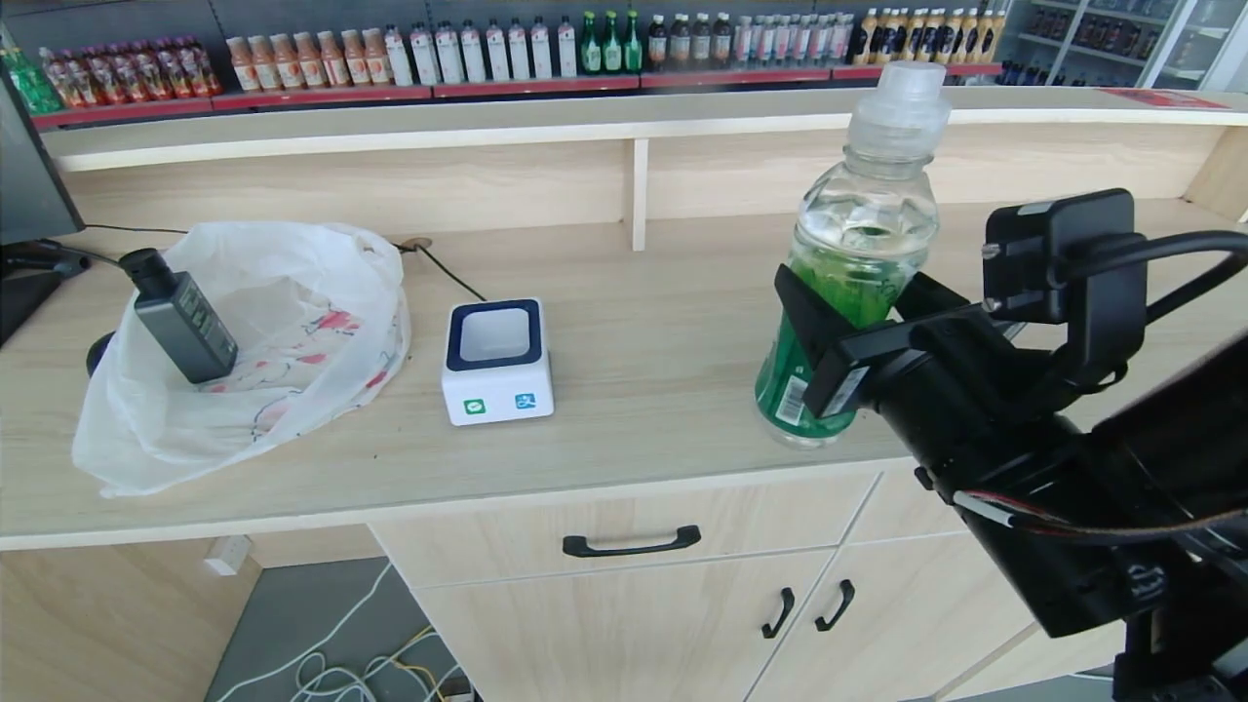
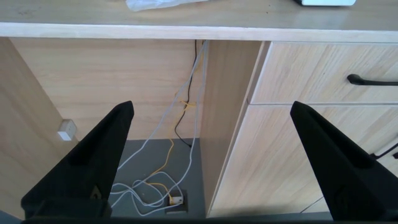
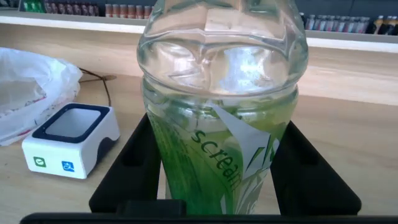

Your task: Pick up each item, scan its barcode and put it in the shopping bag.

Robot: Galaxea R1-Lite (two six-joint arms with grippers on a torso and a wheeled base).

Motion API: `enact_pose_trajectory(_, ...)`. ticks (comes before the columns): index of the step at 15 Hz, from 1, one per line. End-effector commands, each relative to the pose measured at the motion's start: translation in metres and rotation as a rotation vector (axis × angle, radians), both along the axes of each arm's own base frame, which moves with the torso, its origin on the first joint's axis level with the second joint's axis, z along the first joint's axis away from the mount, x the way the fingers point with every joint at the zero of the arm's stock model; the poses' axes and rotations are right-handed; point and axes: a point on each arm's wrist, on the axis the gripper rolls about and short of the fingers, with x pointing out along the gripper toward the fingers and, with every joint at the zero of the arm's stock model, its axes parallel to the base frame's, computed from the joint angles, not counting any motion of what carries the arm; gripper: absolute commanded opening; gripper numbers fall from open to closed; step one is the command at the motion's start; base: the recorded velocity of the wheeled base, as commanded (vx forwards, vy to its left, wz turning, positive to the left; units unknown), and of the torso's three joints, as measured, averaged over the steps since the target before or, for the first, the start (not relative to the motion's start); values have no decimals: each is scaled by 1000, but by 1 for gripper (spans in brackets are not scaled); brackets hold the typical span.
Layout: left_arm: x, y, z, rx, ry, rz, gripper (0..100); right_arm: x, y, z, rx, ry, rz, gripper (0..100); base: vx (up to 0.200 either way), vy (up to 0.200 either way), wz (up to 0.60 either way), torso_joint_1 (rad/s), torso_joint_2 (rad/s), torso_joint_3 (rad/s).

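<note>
My right gripper (image 1: 858,327) is shut on a clear plastic bottle with a green label (image 1: 858,263), upright at the right side of the wooden counter; its base looks just above the counter. In the right wrist view the bottle (image 3: 221,118) stands between the black fingers (image 3: 134,168). The white barcode scanner box with a dark blue rim (image 1: 496,361) (image 3: 71,140) sits at the counter's middle, left of the bottle. A white plastic shopping bag (image 1: 253,341) (image 3: 31,90) lies open at the left. My left gripper (image 2: 208,162) hangs open below the counter edge, facing the cabinet.
A grey handheld scanner (image 1: 180,317) rests on the bag's left side, its cable running back. A dark monitor edge (image 1: 29,175) stands at the far left. Shelves of bottles (image 1: 585,49) line the back wall. Drawers and loose cables (image 2: 161,180) are under the counter (image 1: 673,322).
</note>
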Motion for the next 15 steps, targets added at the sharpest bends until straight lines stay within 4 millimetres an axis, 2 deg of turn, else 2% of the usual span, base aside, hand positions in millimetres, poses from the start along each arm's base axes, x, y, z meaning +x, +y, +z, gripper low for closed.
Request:
enact_pose_trajectory(1, 0, 0, 0, -1, 0, 1, 100, 6, -3, -2, -8, 3, -24, 0, 0, 0, 0, 0, 0, 0)
enact_pose_trajectory(4, 0, 0, 0, -3, 0, 1, 100, 8, -4, 1, -7, -5, -37, 0, 0, 0, 0, 0, 0, 0)
enact_pose_trajectory(15, 0, 0, 0, -10, 0, 1, 100, 11, 0, 2, 59, -11, -18, 0, 0, 200, 0, 5, 4, 2)
